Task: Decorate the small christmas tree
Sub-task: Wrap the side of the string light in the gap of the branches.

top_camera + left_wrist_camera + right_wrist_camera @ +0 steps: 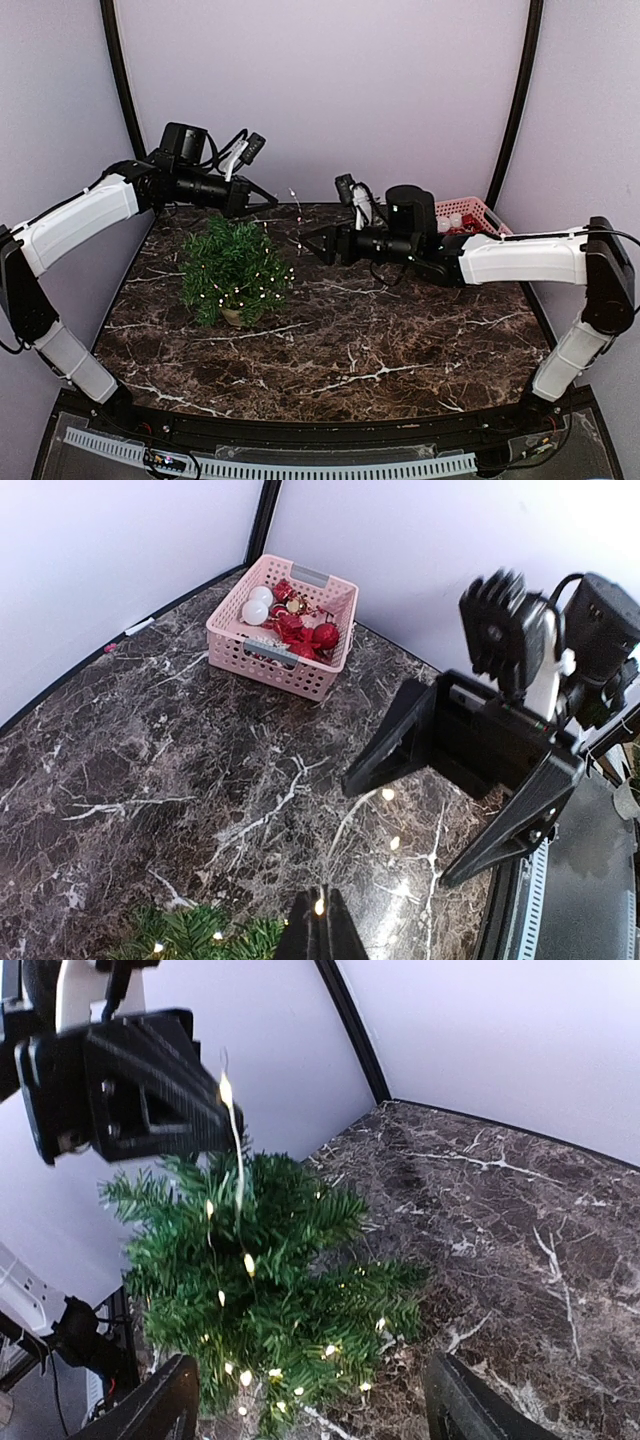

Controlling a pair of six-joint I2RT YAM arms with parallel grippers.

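A dark marble tabletop [400, 350] is shown from above w/ two robot arms reaching in over it from the left and right edges. The small christmas tree [235, 270] is set upright on the left part of the tabletop, near the left edge, its dark green branches dotted w/ tiny lit lights.

The left gripper [268, 203] is held above the far side of the tree, jaws shut tight. A thin light string [238, 1155] is pinched at its tip and is seen hanging down from there into the tree's top branches.

The right gripper [312, 243] is held just right of the tree, approx. mid-table, pointed at the left gripper. Its jaws are spread wide w/ nothing btwn them.

A pink basket [283, 630] is placed at the far right corner of the tabletop, well apart from the tree. Red ornaments [305, 635] and white balls [256, 605] are seen inside it.
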